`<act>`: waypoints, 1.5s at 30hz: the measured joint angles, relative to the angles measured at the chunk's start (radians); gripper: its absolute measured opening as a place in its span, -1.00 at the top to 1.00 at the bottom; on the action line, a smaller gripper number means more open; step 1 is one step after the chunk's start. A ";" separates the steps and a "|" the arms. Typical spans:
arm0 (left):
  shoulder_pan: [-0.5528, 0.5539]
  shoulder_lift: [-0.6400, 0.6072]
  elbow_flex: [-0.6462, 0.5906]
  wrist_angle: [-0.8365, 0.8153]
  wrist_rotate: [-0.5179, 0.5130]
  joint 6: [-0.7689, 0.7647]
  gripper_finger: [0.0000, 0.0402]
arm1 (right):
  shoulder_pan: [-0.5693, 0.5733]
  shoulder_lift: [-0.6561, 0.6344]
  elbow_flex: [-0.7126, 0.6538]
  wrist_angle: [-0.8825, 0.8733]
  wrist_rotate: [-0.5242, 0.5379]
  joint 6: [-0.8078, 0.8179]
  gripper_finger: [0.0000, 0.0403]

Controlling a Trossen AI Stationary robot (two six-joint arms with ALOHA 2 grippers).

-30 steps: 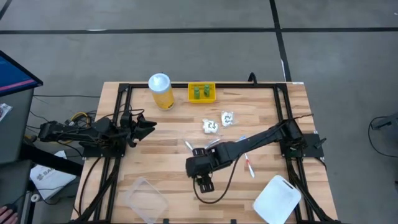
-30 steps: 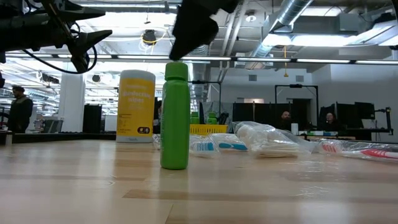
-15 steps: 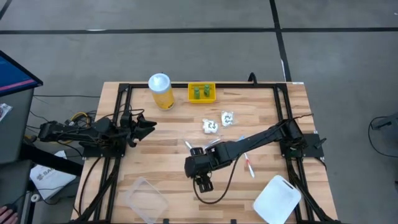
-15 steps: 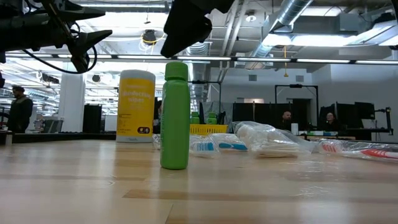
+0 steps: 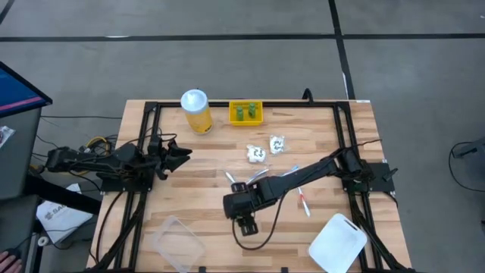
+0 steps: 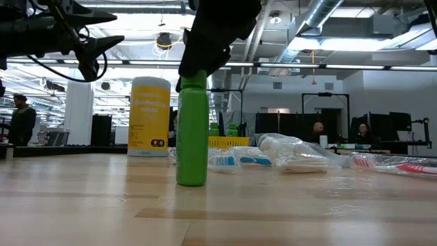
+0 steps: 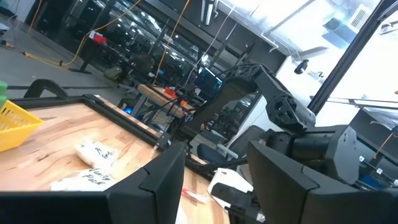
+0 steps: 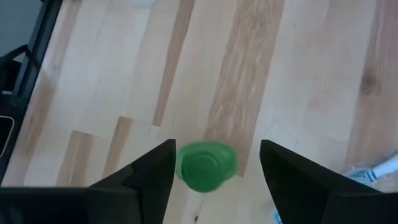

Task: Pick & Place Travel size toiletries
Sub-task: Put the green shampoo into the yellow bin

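Observation:
A small green bottle point(image 6: 192, 130) stands upright on its base on the table's near middle; the right wrist view looks down on its cap point(image 8: 206, 165). My right gripper point(image 8: 216, 155) hangs open right over it, pointing down, one finger on either side of the cap, and hides the bottle in the high view point(image 5: 245, 221). Two more green pieces sit in the yellow tray point(image 5: 245, 112). White packets point(image 5: 258, 153) and thin sticks point(image 5: 303, 201) lie on the table. My left gripper point(image 5: 182, 154) waits open and raised at the table's left side.
A tall yellow jar with a white lid point(image 5: 195, 111) stands at the far edge beside the tray. A clear container point(image 5: 176, 239) lies at the near left and a white lid point(image 5: 338, 243) at the near right. Bare wood lies around the bottle.
My right gripper has come down and shifted slightly toward the table's left, so its open fingers now reach the level of the green bottle's cap. The bottle has stayed upright in place.

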 joint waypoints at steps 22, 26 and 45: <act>0.000 0.015 0.000 0.001 -0.004 0.000 0.14 | -0.002 0.000 0.000 -0.025 -0.007 -0.027 0.40; 0.000 0.015 0.000 0.001 -0.004 0.000 0.14 | -0.002 0.000 0.000 -0.027 -0.007 -0.028 0.58; 0.000 0.015 0.000 0.001 -0.003 0.000 0.14 | -0.133 -0.010 0.240 -0.222 -0.089 -0.061 0.59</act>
